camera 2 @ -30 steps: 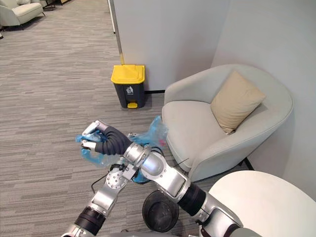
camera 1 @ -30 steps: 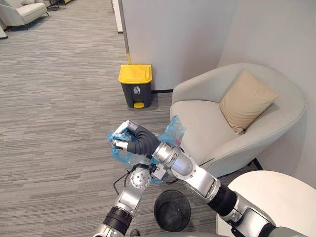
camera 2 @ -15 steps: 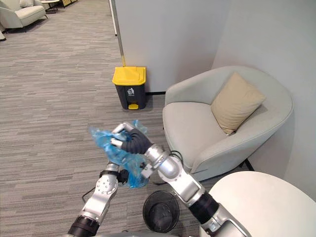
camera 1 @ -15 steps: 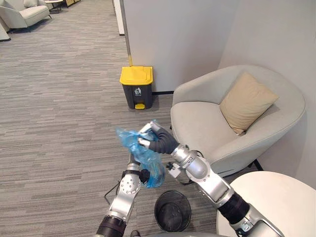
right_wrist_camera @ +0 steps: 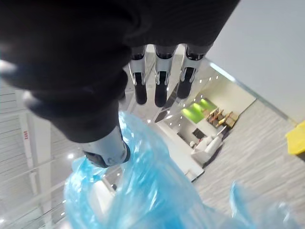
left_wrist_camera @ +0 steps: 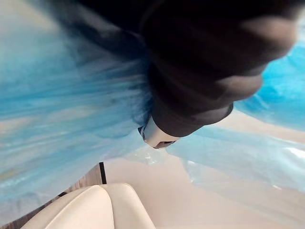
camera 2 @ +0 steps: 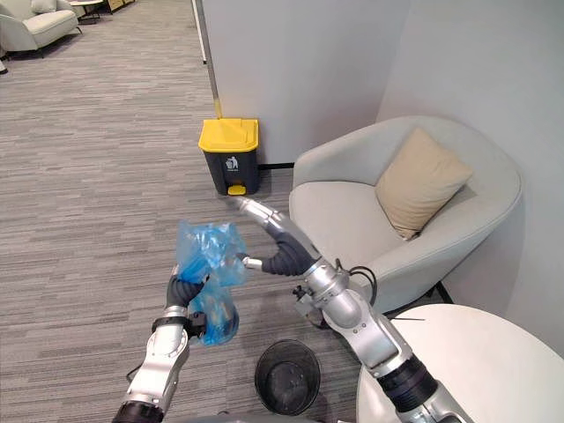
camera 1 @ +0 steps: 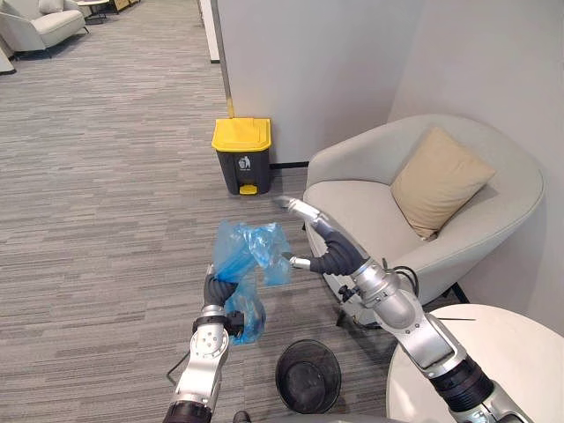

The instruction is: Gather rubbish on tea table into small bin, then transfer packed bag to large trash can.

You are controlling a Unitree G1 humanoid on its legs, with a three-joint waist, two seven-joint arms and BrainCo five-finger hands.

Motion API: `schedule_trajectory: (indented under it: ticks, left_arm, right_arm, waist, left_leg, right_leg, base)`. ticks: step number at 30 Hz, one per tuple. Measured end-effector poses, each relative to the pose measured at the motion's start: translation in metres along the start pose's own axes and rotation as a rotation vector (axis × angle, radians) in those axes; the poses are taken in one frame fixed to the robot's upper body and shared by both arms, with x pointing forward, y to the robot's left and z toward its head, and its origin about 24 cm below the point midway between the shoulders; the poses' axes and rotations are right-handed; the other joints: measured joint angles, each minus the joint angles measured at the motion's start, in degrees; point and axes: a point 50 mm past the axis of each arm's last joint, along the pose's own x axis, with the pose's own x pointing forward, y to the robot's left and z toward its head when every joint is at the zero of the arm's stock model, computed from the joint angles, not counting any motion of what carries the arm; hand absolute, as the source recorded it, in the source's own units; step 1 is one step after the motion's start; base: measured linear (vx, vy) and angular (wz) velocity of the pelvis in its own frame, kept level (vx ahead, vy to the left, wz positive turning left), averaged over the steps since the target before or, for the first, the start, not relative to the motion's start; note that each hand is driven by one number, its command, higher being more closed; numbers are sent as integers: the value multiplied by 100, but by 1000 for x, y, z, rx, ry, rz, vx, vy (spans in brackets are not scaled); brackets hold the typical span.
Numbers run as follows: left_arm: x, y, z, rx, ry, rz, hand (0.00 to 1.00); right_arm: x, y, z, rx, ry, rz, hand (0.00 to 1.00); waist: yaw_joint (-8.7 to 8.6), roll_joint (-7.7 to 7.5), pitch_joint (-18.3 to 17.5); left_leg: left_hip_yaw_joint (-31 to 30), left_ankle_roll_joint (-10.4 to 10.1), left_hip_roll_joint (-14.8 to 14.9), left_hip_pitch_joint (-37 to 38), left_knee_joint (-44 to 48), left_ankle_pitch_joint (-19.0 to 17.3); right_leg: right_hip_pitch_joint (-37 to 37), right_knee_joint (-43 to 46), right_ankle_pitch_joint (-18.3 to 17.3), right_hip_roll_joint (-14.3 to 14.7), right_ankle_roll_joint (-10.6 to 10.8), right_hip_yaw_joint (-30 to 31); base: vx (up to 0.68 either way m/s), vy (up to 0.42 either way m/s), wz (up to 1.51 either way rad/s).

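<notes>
My left hand [camera 1: 217, 287] is shut on a crumpled blue plastic bag [camera 1: 244, 256] and holds it up above the carpet; the bag's lower part [camera 2: 216, 322] hangs down beside the wrist. Blue film [left_wrist_camera: 57, 109] lies close round this hand in the left wrist view. My right hand [camera 1: 328, 248] is just right of the bag, open, its fingers [right_wrist_camera: 161, 88] straight and its thumb tip next to the bag's edge [right_wrist_camera: 157, 191]. The small black bin [camera 1: 307, 376] stands on the floor below both hands. A large trash can [camera 1: 241, 154] with a yellow lid stands farther off against the wall.
A pale armchair [camera 1: 370, 211] with a tan cushion [camera 1: 441, 179] stands to the right, close behind my right arm. The round white table [camera 1: 498, 370] is at the lower right. Open grey carpet [camera 1: 106, 220] stretches to the left and toward the large can.
My right hand has let go of the bag's top, opened and swung away to the right. My left hand keeps hold of the bag, which stays at about the same height in front of me.
</notes>
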Motion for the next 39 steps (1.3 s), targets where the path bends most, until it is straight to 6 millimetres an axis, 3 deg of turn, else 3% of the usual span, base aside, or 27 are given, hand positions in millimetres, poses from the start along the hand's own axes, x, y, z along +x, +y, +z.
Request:
schedule_trajectory:
  ticks: [4, 9, 14, 20, 27, 39]
  left_arm:
    - [-3, 4, -5, 5, 20, 12, 100]
    - [-8, 8, -21, 11, 87, 21, 100]
    - [-24, 16, -58, 47, 248, 3, 100]
    - [-46, 23, -92, 74, 408, -44, 100]
    - [-60, 29, -112, 81, 511, -66, 100]
    - [-75, 29, -127, 83, 593, -85, 100]
  right_arm:
    - [-9, -3, -4, -2, 40, -53, 0]
    - [-33, 3, -24, 163, 217, -222, 0]
    - [-84, 24, -78, 418, 564, -353, 0]
    - [-142, 66, -117, 572, 935, -320, 0]
    - [-176, 91, -127, 575, 1130, -210, 0]
    - [-205, 110, -129, 515, 1280, -71, 0]
  waist:
    - [-4, 38, 24]
    - [-20, 130, 83]
    - [-57, 91, 120]
    - [-5, 100, 220]
    - [-2, 103, 291]
    - [-7, 116, 368]
  left_leg:
    - [30, 0, 0, 17, -1, -2]
    - [90, -1, 1, 20, -2, -5]
    - [78, -35, 8, 13, 0, -46]
    - [26, -52, -4, -39, 0, -107]
    - [-74, -33, -21, -61, 35, -134]
    - [-206, -30, -62, 7, -1, -131]
  right_leg:
    - [-1, -1, -1, 0, 1, 32]
    - [-38, -3, 0, -1, 4, 88]
    - [-23, -45, 1, 3, 4, 78]
    - [5, -130, -12, 2, 30, 24]
    - [71, -185, -34, -2, 49, -96]
    - [130, -39, -147, -61, 85, -207]
  base:
    - [0, 0, -3]
    - [-1, 3, -6]
    - [0, 0, 0]
    - [25, 1, 5]
    - [71, -7, 7]
    - [-24, 6, 5]
